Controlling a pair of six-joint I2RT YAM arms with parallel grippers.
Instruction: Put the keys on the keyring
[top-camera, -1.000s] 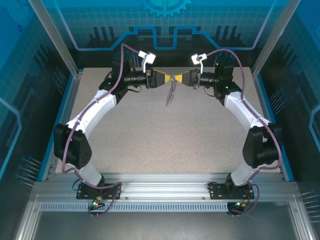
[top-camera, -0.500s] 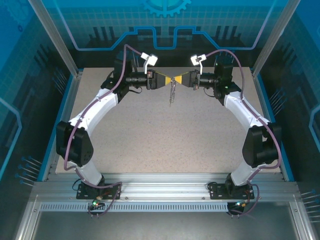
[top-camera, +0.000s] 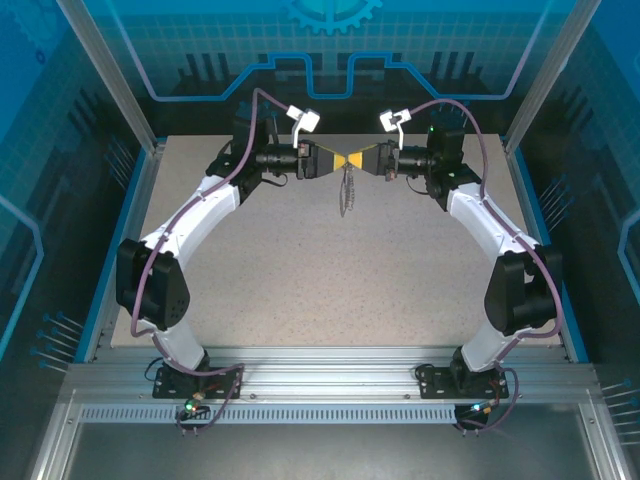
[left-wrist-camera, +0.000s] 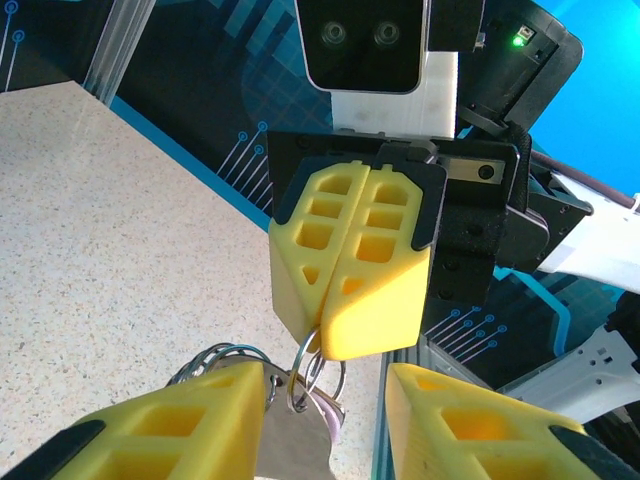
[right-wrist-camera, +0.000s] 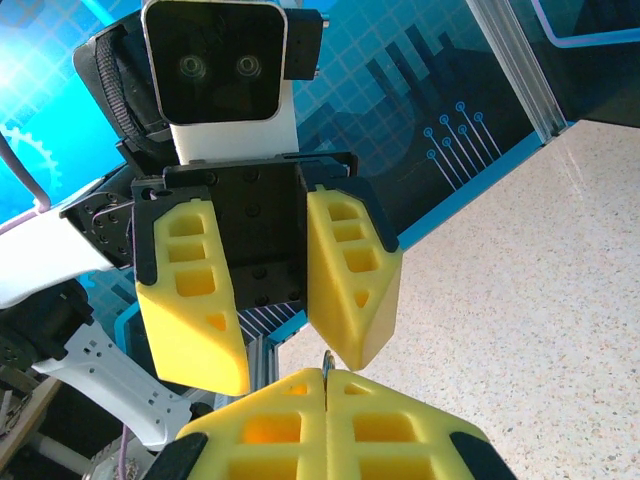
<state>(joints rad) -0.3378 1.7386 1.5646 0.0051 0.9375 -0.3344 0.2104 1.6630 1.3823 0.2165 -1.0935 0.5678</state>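
Observation:
My two grippers meet tip to tip above the back of the table. My right gripper is shut on a thin metal ring of the keyring, whose loop and chain hang below. The left gripper stands open around a small key with a lilac edge that hangs from the rings. The key lies against its left finger, and a gap shows to the right finger. In the right wrist view the left gripper's fingers stand apart just above my shut pads.
The speckled tabletop lies under both arms. Blue printed walls with metal frame posts close the back and sides. A metal rail carrying the arm bases runs along the near edge.
The left gripper's jaws have narrowed around the key. Both grippers have barely moved, and the hanging keyring has swung a little.

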